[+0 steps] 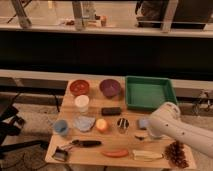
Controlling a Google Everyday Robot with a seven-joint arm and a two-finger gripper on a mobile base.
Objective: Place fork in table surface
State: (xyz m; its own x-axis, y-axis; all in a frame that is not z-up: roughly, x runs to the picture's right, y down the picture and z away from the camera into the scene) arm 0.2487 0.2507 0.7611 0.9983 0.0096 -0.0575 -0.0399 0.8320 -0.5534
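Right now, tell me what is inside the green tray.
The green tray shows only its bare green floor; nothing visible lies in it. The white arm reaches over the table surface in front of it. Its gripper is hidden near the fork.
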